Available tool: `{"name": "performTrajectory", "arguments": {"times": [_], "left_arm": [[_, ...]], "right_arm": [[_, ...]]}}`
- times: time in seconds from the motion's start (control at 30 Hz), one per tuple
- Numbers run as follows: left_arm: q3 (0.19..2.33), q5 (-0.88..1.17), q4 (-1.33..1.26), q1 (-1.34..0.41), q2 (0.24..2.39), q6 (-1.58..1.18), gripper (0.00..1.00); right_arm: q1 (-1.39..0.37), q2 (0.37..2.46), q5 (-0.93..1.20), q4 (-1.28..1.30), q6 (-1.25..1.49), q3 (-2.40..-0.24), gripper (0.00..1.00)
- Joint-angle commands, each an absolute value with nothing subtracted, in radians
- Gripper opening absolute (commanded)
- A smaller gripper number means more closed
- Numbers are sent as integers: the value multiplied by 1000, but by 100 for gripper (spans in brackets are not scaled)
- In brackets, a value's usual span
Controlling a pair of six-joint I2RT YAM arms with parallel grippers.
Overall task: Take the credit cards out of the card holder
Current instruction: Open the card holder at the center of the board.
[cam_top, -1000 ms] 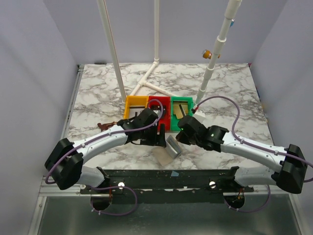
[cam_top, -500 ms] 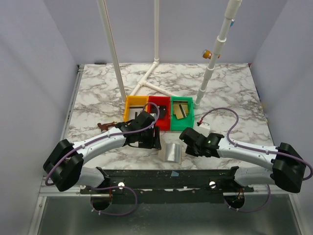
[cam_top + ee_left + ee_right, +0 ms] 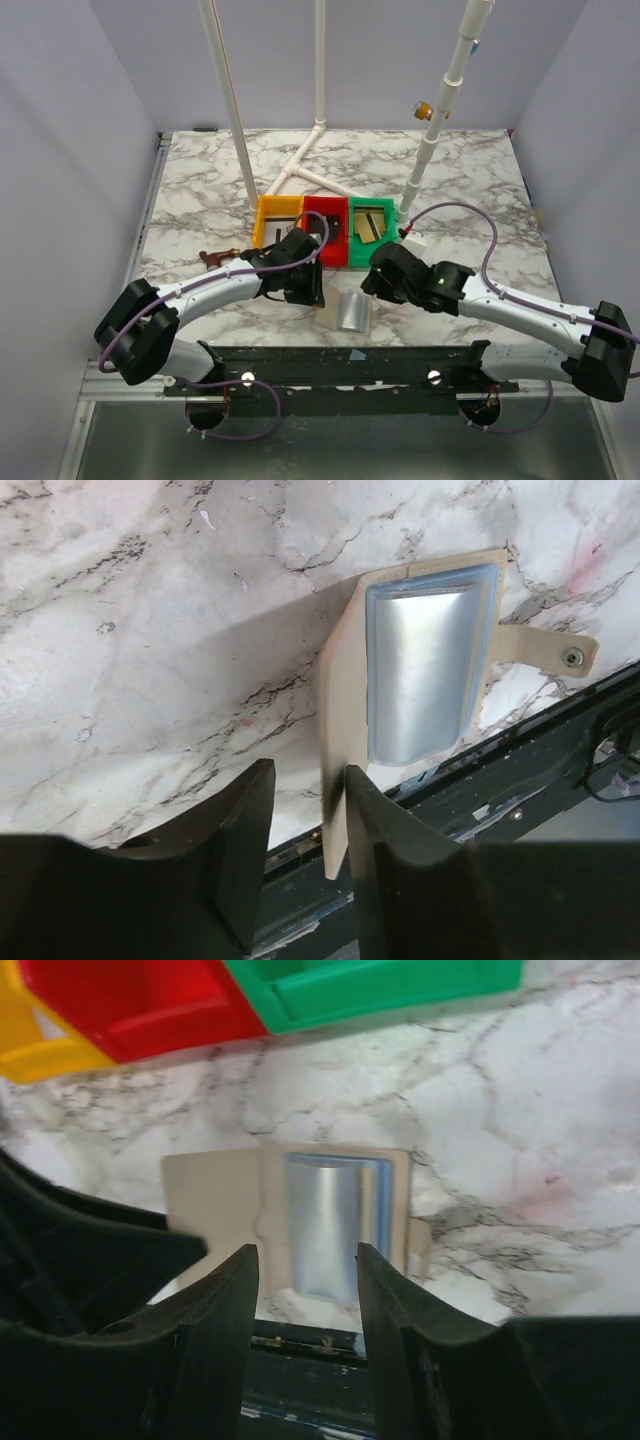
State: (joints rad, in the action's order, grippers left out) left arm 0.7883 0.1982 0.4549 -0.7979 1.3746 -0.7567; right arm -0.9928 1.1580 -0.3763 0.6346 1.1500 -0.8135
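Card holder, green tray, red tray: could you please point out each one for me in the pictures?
card holder [image 3: 425,670], left wrist view, on its silver half.
green tray [image 3: 400,980], right wrist view, on its wall.
red tray [image 3: 130,1005], right wrist view, on its wall.

Trays three: yellow [image 3: 280,200], red [image 3: 325,201], green [image 3: 372,262]; card holder [image 3: 345,310] one; gold-tan card [image 3: 371,229] one

Just beyond the left gripper [image 3: 308,292] sit a yellow tray [image 3: 272,204] and a red tray [image 3: 322,204], and a green tray [image 3: 389,240] lies just beyond the right gripper [image 3: 374,284]. Farther off stands a white pipe frame [image 3: 300,166] on the marble table [image 3: 200,190]. A small brown object [image 3: 208,258] lies well left of the left gripper
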Motion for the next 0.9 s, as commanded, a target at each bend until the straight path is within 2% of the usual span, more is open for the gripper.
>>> {"name": "performTrajectory", "arguments": {"times": [0.0,0.17,0.27,0.4,0.87], "left_arm": [[777,176,459,-791,1359,-737,33],[760,182,439,-789,1359,-735,18],[746,188,423,-789,1359,-739,13],[729,190,405,-789,1364,-752,0],[641,140,248,-775,1365,-989,0]], "right_arm": [[-991,1200,-311,556,1094,-848,48],[-991,1326,-263,492,1109,-839,47],[-991,1359,-247,441,1113,-819,47],[-987,1378,-234,394,1123,-792,47],[-890,1379,-141,305,1068,-728,47]]}}
